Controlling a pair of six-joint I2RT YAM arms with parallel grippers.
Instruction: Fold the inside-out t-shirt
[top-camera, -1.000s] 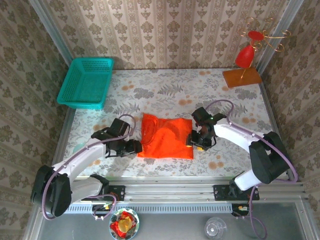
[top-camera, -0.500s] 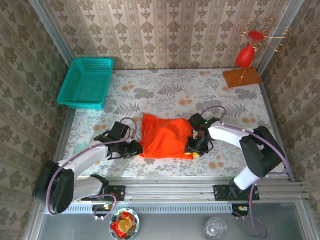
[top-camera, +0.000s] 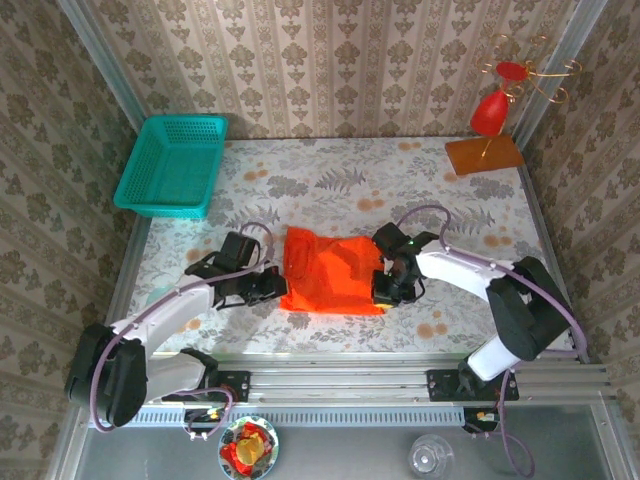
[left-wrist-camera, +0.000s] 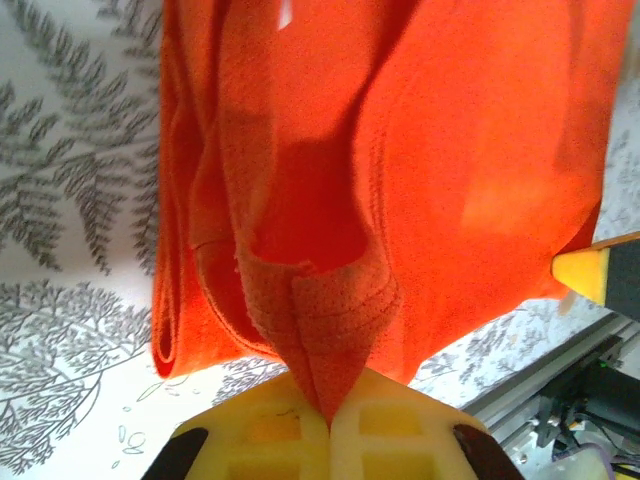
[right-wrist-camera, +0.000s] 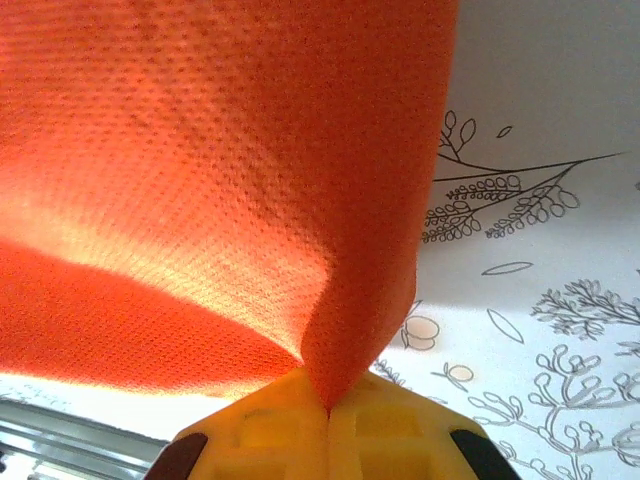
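the left end effector (top-camera: 272, 290) and right end effector (top-camera: 385, 290) each clamp a side edge of the orange t-shirt (top-camera: 330, 275) on the middle of the table (top-camera: 330, 185), well apart from the teal basket (top-camera: 160, 203) at the far-left corner.

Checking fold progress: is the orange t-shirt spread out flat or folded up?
Folded: the t-shirt is a compact rectangle with stacked layers along one edge. The left gripper and right gripper each pinch a corner.

No writing can be read — none anywhere.

Open tabletop (top-camera: 400, 190) beyond t-shirt (top-camera: 330, 272); basket (top-camera: 172, 165) and ornament (top-camera: 490, 113) in far corners
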